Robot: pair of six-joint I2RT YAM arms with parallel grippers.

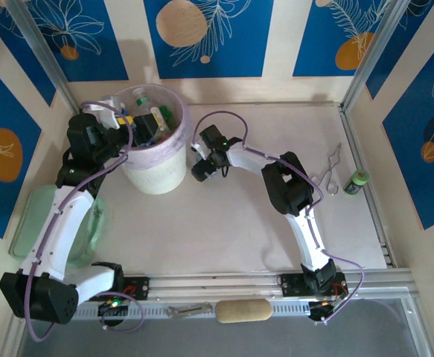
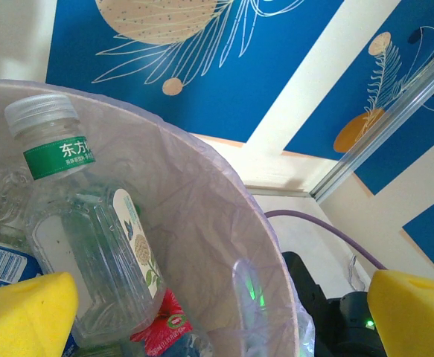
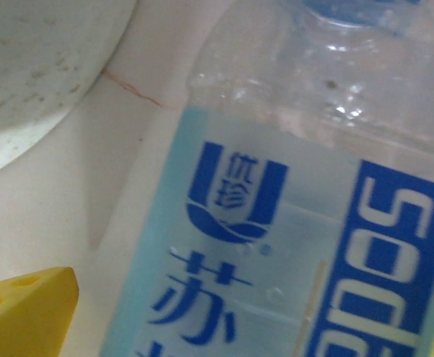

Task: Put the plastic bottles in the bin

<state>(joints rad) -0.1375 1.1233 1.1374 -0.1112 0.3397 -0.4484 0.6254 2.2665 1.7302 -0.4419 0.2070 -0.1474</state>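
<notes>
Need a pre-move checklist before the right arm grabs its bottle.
1. bottle at right pincer: ok.
2. visible pad touching bottle: not ok, gap shows.
3. other pad's contact: cannot tell.
4. bin upright, close by: ok.
5. left pincer open, empty: ok.
6. left pincer clear of bin mouth: not ok, it sits at the rim.

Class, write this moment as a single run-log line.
left gripper: open above bin | right gripper: open, straddling blue-labelled bottle beside bin | bin: several bottles inside
</notes>
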